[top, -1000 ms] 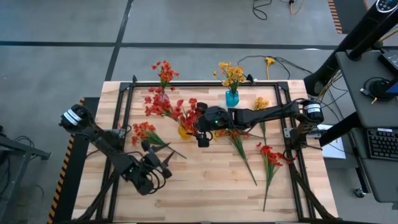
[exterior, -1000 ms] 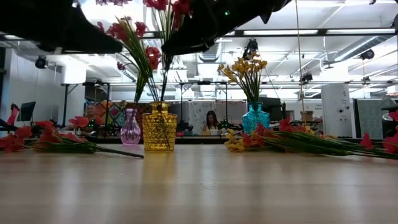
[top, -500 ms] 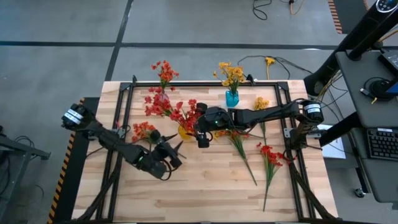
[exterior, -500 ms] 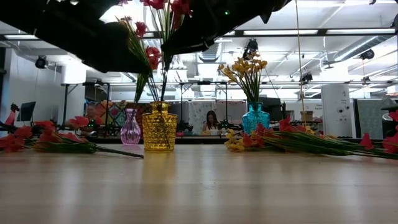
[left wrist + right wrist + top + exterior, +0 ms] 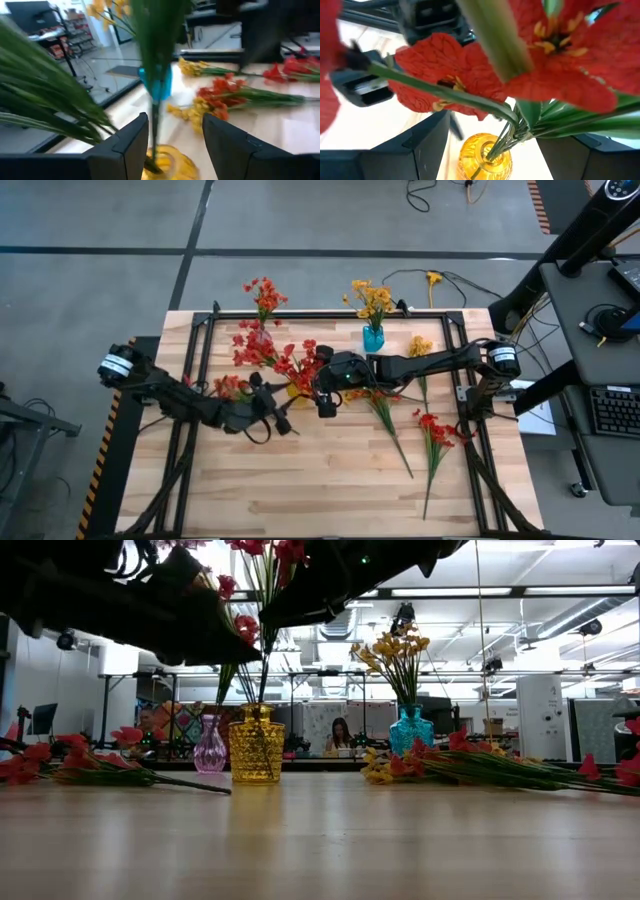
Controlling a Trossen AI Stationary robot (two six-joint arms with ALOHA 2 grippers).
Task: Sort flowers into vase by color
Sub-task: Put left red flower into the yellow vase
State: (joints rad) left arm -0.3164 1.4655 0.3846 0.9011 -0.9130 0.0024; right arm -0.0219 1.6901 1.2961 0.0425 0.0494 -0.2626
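Observation:
A yellow vase (image 5: 297, 392) holds several red flowers (image 5: 290, 360). My left gripper (image 5: 286, 419) is open at the vase's near left side, pointing level past it. In the left wrist view one green stem (image 5: 154, 112) rises from the vase mouth (image 5: 167, 167) inside the gripper's (image 5: 175, 118) gap. My right gripper (image 5: 323, 402) hangs open over the vase from the right, with the stems (image 5: 512, 125) between its wide-apart fingers (image 5: 427, 142). A blue vase (image 5: 373, 337) holds yellow flowers, and a pink vase (image 5: 210, 746) holds red ones. My left gripper has the green stem (image 5: 153, 131) close beside one finger (image 5: 135, 140), and I cannot tell whether the two touch. The stem stands upright in the yellow vase.
Loose flowers lie on the table: a red one (image 5: 230, 388) left of the yellow vase, a red and yellow bunch (image 5: 382, 406) right of it, a red one (image 5: 436, 430) and a yellow one (image 5: 420, 347) farther right. The near half of the table (image 5: 330, 485) is bare wood at left and centre.
My left gripper has swung from the table's near left up toward the yellow vase, turning its wrist on the way, and now stands beside the stems. Its finger gap looks unchanged. The flowers on the table lie as before.

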